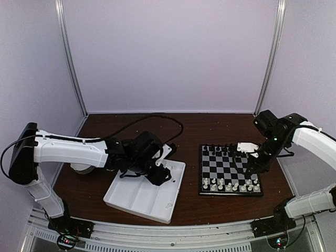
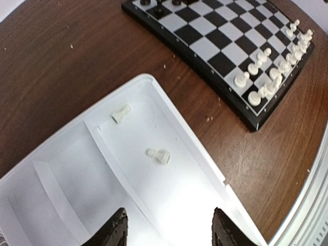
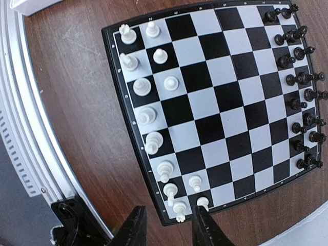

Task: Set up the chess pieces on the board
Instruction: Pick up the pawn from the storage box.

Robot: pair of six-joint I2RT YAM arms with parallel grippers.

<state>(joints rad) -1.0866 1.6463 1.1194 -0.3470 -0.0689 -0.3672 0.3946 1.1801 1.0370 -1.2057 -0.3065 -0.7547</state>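
Left fingers point(image 2: 117, 231): apart, nothing between them, poised over the end compartment of the white tray point(image 2: 149, 80). Two white chess pieces lie on their sides in that compartment, one mid-floor point(image 2: 159, 156), the other near the far end point(image 2: 121, 113). Right fingers point(image 3: 134, 228): apart, nothing clamped, well above a white-side corner of the board point(image 3: 205, 97), with a white corner piece point(image 3: 179, 209) just ahead of the gap. The board sits on the brown surface point(image 2: 66, 77), to the right of the tray. The black rows point(image 3: 300, 92) look filled; the white pawn row shows gaps. Risks: the toppled pieces are tiny and may roll or squirt out as the left fingers close, and the one at the far end leaves little room by the wall. Sideways drift of the right fingers could topple the crowded corner pieces.
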